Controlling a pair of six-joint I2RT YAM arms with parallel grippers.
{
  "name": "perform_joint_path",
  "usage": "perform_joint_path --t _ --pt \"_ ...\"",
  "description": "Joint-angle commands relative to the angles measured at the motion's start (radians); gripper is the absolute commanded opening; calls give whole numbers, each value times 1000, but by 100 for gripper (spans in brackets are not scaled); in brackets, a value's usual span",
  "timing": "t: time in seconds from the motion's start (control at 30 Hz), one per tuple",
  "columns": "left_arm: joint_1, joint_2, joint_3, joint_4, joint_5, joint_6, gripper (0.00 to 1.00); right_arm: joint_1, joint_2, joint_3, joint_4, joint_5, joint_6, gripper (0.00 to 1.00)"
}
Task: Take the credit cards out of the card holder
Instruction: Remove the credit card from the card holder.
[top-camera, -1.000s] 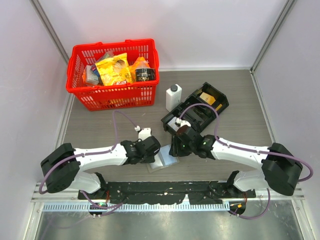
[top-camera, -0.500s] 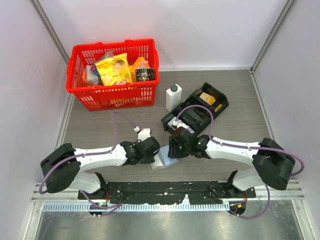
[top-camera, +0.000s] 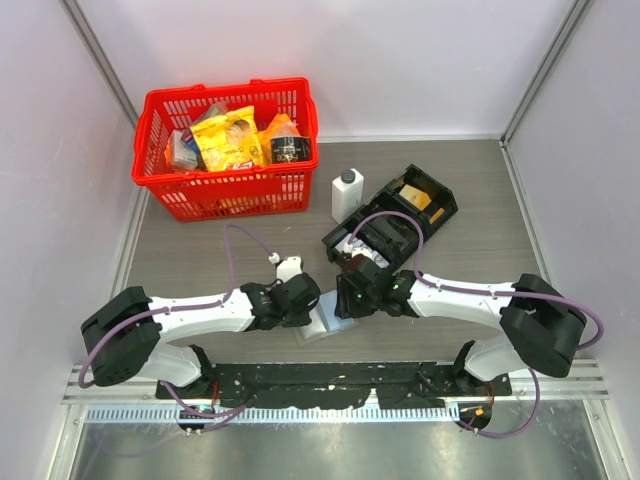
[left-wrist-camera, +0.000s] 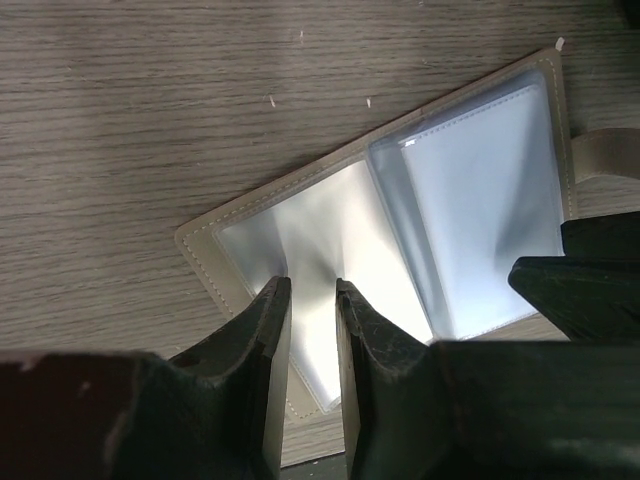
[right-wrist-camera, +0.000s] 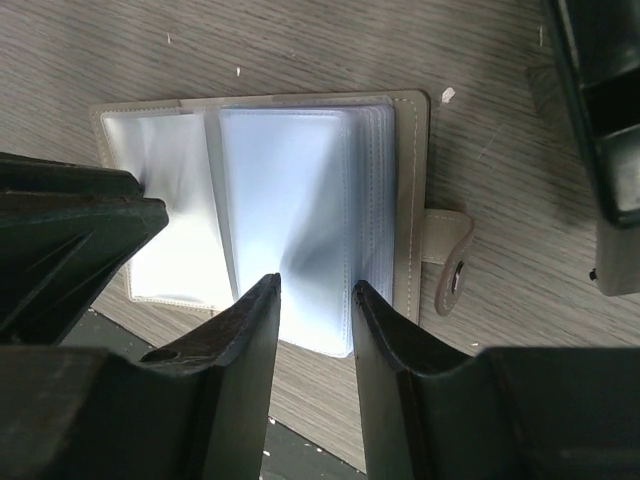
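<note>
Holder (top-camera: 327, 325) lies open at lower centre of top view, betw both arms. L gripper (left-wrist-camera: 312, 288) is nearly closed over left sleeve (left-wrist-camera: 300, 225), and R gripper (right-wrist-camera: 315, 285) is half open astride right sleeves (right-wrist-camera: 290, 190). Can't tell if either grips. Pull now & you may drag the whole holder or crease plastic w/ no card caught.

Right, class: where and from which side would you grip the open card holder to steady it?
Probably its tan cover border by the snap tab, approaching from that side: the card holder lies open and flat, and that strip is free of the shiny sleeves.
</note>
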Motion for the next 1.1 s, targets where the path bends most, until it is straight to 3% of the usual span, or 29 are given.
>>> perform_joint_path --t 0.0,0.43,0.9,1.07 --pt "-3 1 -7 43 0 -5 27 10 -13 43 45 -43 -5 40" --pt "-2 -51 -37 75 0 -26 28 42 1 75 99 -107 10 40" --pt "-2 -396 -185 26 -158 -183 28 154 151 187 130 -123 1 41" --pt "-3 -456 -189 -18 -174 -192 31 177 189 215 142 -132 -8 45"
